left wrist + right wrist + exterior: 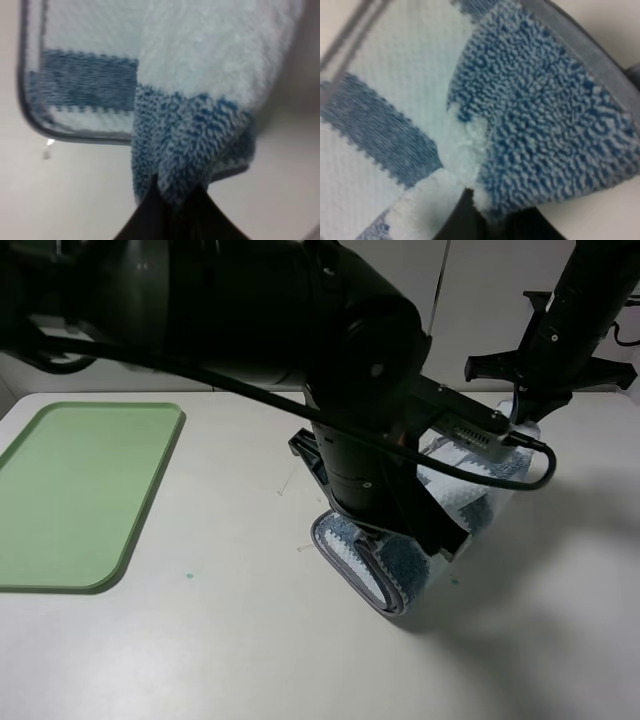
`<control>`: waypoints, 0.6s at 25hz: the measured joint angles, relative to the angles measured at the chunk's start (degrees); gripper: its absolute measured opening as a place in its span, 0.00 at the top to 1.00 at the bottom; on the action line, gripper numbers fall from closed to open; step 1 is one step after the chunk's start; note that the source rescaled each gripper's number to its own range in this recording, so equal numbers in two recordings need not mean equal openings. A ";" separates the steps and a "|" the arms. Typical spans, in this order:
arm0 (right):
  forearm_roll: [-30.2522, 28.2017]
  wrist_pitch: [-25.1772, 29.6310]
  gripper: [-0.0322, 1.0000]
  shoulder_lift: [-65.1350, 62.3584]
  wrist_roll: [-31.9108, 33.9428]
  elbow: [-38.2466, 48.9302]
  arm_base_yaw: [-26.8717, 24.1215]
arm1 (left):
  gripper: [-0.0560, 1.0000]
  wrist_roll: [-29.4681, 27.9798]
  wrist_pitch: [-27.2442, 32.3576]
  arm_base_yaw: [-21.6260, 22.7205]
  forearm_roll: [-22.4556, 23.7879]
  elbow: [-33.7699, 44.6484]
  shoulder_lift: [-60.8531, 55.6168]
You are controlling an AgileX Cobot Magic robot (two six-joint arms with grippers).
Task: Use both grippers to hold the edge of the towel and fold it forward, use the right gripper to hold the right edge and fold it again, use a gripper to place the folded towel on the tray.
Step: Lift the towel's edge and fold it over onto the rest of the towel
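Both pinch towel (392, 575): left claw (174, 199), right claw (487, 212); tray (80, 490) well apart.

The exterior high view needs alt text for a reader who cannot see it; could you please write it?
Two black robot arms hold a blue-and-white striped towel partly lifted off a white table, the left gripper and right gripper each shut on it. A light-green tray lies empty at the left, apart from the towel.

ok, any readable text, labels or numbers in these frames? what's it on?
No text can be read in any view.
towel: stripes only, no label showing.
tray: plain green, no print.
silver-grey module: tiny dark marks, too small to read.
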 joint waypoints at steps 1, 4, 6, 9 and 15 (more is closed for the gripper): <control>-0.06 0.12 0.97 0.69 0.00 -0.87 0.36 | 0.95 0.00 -0.14 0.59 0.12 0.12 0.00; -0.01 0.18 0.97 2.64 0.00 -2.52 0.83 | 0.95 -0.12 -0.39 1.62 0.48 0.24 0.00; 0.13 0.12 0.97 3.60 0.00 -2.96 0.89 | 0.95 -0.12 -0.65 2.19 0.48 0.64 0.02; 0.26 -0.19 0.97 4.57 0.00 -3.01 1.00 | 0.95 -0.12 -2.00 3.04 0.68 2.04 0.14; 0.62 -1.59 0.97 6.23 0.00 -3.13 1.00 | 0.95 -0.12 -4.92 4.58 1.31 4.66 0.45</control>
